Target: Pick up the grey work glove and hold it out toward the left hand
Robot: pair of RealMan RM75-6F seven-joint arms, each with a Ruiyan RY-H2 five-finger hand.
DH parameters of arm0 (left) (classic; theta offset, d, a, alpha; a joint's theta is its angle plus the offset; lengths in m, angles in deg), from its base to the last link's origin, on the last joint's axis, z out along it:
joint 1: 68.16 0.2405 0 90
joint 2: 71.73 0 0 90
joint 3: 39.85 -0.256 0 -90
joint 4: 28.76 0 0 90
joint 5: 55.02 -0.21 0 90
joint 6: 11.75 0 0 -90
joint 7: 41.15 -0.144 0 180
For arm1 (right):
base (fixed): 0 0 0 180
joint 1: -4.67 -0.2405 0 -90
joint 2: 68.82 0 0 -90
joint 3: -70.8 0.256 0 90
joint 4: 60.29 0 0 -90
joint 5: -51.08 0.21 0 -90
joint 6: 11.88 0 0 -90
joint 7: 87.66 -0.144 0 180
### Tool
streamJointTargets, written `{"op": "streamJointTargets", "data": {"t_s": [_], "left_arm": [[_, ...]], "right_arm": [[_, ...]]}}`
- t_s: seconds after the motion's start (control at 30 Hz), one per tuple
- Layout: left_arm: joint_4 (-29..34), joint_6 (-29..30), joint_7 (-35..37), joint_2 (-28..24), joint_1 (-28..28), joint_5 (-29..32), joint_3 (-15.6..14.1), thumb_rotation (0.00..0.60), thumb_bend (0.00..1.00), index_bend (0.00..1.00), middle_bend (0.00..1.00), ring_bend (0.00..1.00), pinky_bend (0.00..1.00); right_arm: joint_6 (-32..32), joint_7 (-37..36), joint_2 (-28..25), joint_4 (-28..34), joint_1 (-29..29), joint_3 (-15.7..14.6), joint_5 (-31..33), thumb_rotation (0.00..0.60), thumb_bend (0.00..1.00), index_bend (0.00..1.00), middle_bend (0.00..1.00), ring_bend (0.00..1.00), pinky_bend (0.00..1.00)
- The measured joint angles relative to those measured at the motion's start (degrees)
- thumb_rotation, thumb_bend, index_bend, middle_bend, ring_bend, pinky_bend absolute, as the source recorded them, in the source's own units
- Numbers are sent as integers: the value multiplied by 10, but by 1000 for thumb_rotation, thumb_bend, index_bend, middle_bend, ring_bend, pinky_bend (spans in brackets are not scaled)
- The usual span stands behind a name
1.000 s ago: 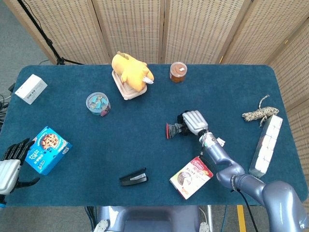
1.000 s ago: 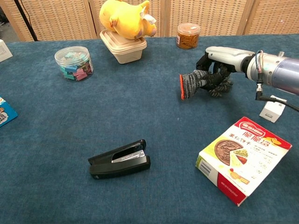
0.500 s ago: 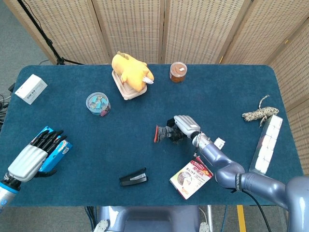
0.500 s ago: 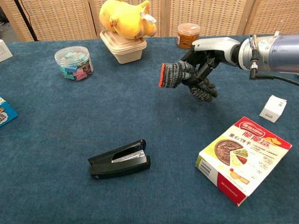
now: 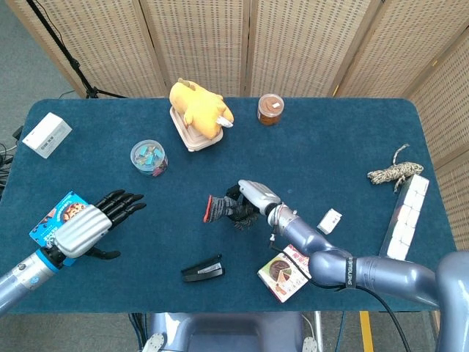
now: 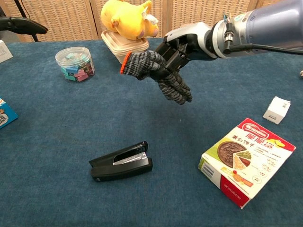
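The right hand (image 6: 182, 45) has carried the grey work glove (image 6: 154, 73) further left, now mid-frame above the counter (image 5: 330, 147), gripping it cuff-leftward. The left hand (image 5: 91, 224) has moved inward from lower left, fingers spread, holding nothing.

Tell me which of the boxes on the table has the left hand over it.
The blue cookie box near the table's left edge: the open left hand overlaps it. The white box and the red-and-white food box lie apart from that hand.
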Motion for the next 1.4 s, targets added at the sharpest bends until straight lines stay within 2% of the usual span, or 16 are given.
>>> {"op": "streamJointTargets", "data": {"t_s": [0.23, 0.43, 0.67, 0.97, 1.4], "left_arm": [[18, -44, -52, 19, -32, 6, 4, 600, 87, 68, 0, 0, 0], [59, -85, -109, 27, -56, 32, 11, 600, 87, 68, 0, 0, 0], [82, -104, -150, 33, -66, 50, 6, 600, 86, 68, 0, 0, 0], [62, -78, -138, 35, -58, 48, -13, 600, 87, 68, 0, 0, 0], [64, -90, -149, 51, -72, 69, -12, 600, 87, 68, 0, 0, 0]], "right_arm": [[21, 17, 13, 27, -47, -11, 84, 600, 443, 596, 514, 371, 431], [23, 12, 34, 27, -68, -13, 118, 600, 444, 598, 514, 371, 431], [24, 7, 36, 21, -71, -14, 120, 600, 444, 599, 515, 372, 432], [16, -6, 16, 15, -65, -11, 120, 600, 444, 601, 517, 373, 432], [-5, -28, 0, 18, -58, -6, 107, 600, 443, 602, 517, 373, 432]]}}
